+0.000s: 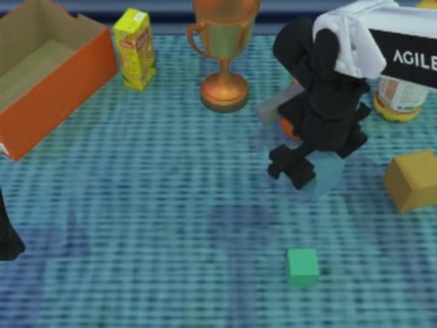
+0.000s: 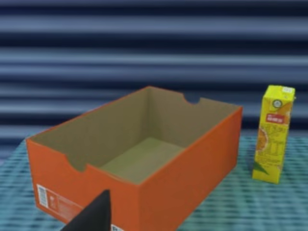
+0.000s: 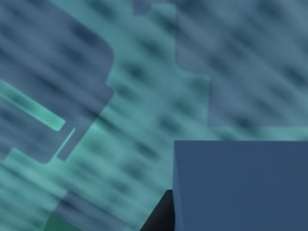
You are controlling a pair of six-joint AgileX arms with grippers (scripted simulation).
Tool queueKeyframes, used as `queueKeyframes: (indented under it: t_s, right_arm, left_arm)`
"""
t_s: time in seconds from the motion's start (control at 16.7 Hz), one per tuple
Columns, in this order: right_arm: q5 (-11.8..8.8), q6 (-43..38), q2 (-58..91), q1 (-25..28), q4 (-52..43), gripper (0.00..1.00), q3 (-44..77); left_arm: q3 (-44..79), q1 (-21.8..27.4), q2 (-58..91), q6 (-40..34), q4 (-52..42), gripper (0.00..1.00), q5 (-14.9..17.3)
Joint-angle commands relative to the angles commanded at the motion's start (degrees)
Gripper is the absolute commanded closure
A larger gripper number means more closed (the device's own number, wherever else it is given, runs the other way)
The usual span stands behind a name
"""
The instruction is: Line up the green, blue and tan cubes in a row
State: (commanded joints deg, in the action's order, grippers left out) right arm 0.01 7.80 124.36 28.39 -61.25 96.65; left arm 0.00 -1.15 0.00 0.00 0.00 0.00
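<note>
Grasping the blue cube (image 1: 326, 174), the right gripper (image 1: 295, 171) hovers behind the green cube (image 1: 303, 266).

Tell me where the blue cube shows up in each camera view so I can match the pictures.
Top view: the blue cube sits right of centre, partly hidden under the right gripper.
Left wrist view: not in it.
Right wrist view: the blue cube fills the near corner, close to the camera.
Shared landmark: the teal woven table cover under the cube shows in both views that hold it.
</note>
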Motion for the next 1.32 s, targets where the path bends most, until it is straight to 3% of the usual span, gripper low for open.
queueKeyframes:
  t_s: [0.36,0.54,1.08,1.32]
  right_arm:
    - [0.0,-0.9,0.0,0.1,-0.1,1.00,0.0]
    - [0.1,-6.5,-0.7,2.5,-0.2,1.00,-0.6]
    - [0.7,-43.5,-6.3,15.3,-0.5,1.00,-7.2]
    - [1.0,-54.8,-9.2,19.7,0.1,1.00,-9.8]
  left_arm:
    - [0.0,0.0,0.0,0.0,0.0,0.00,0.0]
    - [0.0,0.0,0.0,0.0,0.0,0.00,0.0]
    - [0.0,0.0,0.0,0.0,0.0,0.00,0.0]
    - [0.0,0.0,0.0,0.0,0.0,0.00,0.0]
